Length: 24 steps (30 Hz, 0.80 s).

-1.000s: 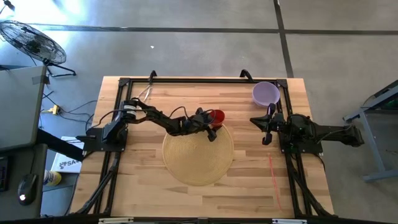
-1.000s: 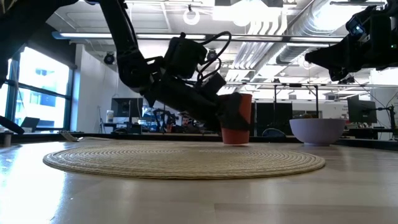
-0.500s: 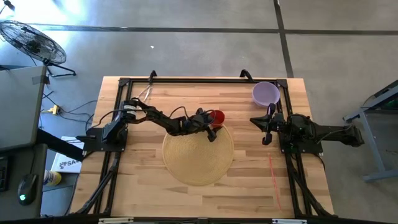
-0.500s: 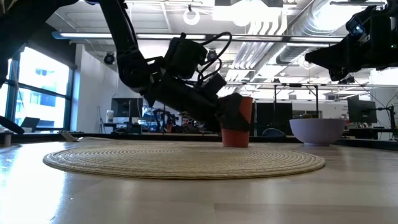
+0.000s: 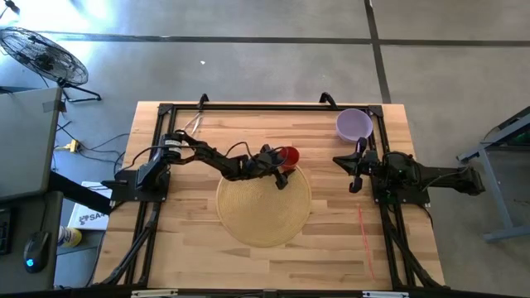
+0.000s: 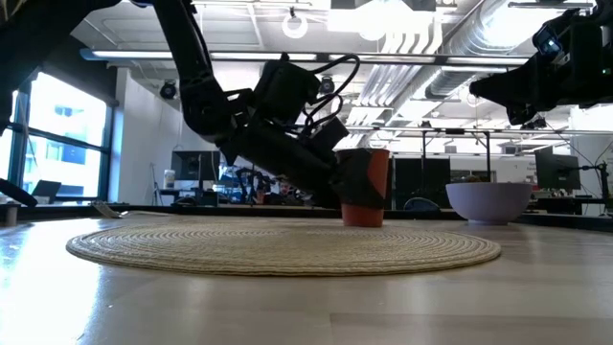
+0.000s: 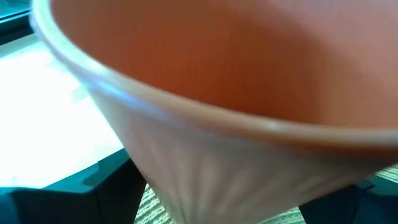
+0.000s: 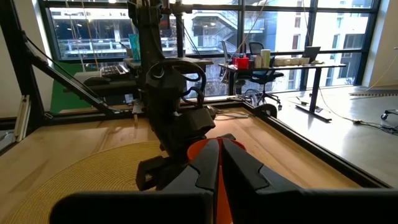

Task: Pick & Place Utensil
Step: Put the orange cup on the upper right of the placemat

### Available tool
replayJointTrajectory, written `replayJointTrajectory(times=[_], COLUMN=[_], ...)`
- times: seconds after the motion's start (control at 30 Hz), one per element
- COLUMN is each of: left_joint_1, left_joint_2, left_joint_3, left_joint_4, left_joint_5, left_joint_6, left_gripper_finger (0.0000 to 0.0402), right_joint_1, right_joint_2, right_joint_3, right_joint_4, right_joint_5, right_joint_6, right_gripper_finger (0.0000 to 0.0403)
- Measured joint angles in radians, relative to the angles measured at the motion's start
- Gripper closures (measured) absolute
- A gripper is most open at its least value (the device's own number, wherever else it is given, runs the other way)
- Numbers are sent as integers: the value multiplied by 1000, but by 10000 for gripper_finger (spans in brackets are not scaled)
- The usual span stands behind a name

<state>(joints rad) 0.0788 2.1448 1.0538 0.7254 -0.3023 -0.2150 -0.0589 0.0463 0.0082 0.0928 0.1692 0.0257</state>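
Note:
A red cup (image 5: pixel 289 155) stands upright at the far edge of the round woven placemat (image 5: pixel 263 217); it also shows in the low view (image 6: pixel 374 187) and fills the left wrist view (image 7: pixel 236 124). My left gripper (image 5: pixel 281 162) (image 6: pixel 347 180) (image 7: pixel 221 208) reaches in from the table's left and is shut on the cup. A thin utensil (image 5: pixel 195 124) lies near the table's far-left corner. My right gripper (image 5: pixel 339 160) (image 8: pixel 219 168) hovers shut over the table's right side, beside the purple bowl (image 5: pixel 354 124). My left gripper pinches the red cup's side wall below the rim (image 7: pixel 155 174), one finger (image 7: pixel 68 199) on each side. It comes slanting down from the table's left. The cup sits upright, with its base (image 6: pixel 364 218) down at the placemat's far edge.
The purple bowl (image 6: pixel 488 201) sits near the table's far-right corner. A black frame (image 5: pixel 265 106) runs along the far edge and both sides. Bare wood (image 5: pixel 348 248) lies near and right of the placemat, crossed by a red line (image 5: pixel 364 236).
My left gripper has sunk slightly and edged toward the table's right around the cup, so that it covers more of the cup's wall in the low view. The cup has stayed at the placemat's far edge.

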Motion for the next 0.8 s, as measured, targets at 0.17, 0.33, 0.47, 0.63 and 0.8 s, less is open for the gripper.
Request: replayJointTrajectory(times=[0.17, 0.33, 0.47, 0.63, 0.8], left_joint_1=[0, 0, 0, 0, 0], left_joint_2=[0, 0, 0, 0, 0], left_joint_3=[0, 0, 0, 0, 0], left_joint_4=[0, -37, -39, -48, -61], left_joint_5=[5, 7, 27, 7, -47], left_joint_6=[-2, -23, -28, -29, -18], left_gripper_finger=[62, 62, 62, 62, 62], right_joint_1=[0, 0, 0, 0, 0], right_joint_2=[0, 0, 0, 0, 0], right_joint_3=[0, 0, 0, 0, 0], right_joint_4=[0, 0, 0, 0, 0], right_joint_5=[0, 0, 0, 0, 0], right_joint_6=[0, 0, 0, 0, 0], right_gripper_finger=[391, 391, 391, 391, 391])
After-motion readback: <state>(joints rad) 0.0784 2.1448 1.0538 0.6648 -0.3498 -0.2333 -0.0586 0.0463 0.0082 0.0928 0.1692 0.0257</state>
